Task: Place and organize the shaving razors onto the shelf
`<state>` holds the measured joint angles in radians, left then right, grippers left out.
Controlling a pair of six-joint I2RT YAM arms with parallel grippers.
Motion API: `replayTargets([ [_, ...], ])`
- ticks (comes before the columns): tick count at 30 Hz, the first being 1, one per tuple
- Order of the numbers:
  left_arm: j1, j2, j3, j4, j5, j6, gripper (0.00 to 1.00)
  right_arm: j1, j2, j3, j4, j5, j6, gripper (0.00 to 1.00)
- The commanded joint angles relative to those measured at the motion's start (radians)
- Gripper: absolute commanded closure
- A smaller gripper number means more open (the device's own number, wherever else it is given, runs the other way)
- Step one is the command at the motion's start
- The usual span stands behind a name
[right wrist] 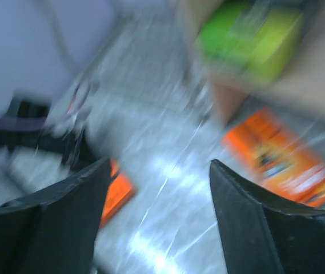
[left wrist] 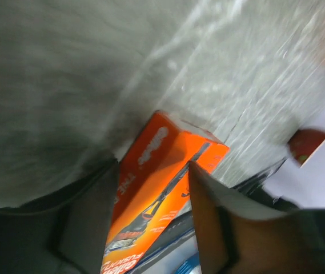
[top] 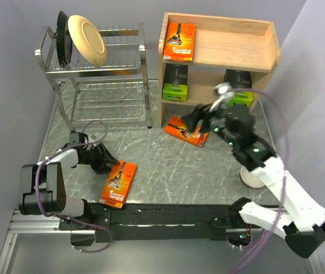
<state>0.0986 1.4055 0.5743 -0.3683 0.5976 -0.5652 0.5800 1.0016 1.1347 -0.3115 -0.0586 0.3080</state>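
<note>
The fingers of our left gripper [left wrist: 152, 171] flank the near-left orange rectangular razor pack [top: 118, 182] on the grey worktop [top: 168, 165]; we cannot tell whether they pinch it. Our right gripper [right wrist: 160, 165] gapes wide, empty, near a second orange pack [top: 185, 131] at the foot of the light wooden shelf [top: 219, 51], which holds three more packs [top: 179, 41].
</note>
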Motion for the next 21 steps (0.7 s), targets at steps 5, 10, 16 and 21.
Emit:
replayTargets([
  [5, -0.094, 0.102, -0.042, 0.037, 0.028, -0.145, 0.66, 0.037, 0.293, -0.277, 0.171, -0.484, 0.232, 0.2],
  [10, -0.088, 0.248, 0.048, 0.114, 0.019, -0.226, 0.74, 0.102, 0.505, -0.279, 0.307, -0.67, 0.29, 0.22],
  [16, -0.046, 0.414, 0.234, 0.094, 0.048, -0.203, 0.74, 0.144, 0.673, -0.191, 0.379, -0.739, 0.341, 0.18],
  [21, -0.016, 0.414, 0.199, 0.12, 0.071, -0.225, 0.78, 0.164, 0.753, -0.141, 0.269, -0.672, 0.359, 0.18],
])
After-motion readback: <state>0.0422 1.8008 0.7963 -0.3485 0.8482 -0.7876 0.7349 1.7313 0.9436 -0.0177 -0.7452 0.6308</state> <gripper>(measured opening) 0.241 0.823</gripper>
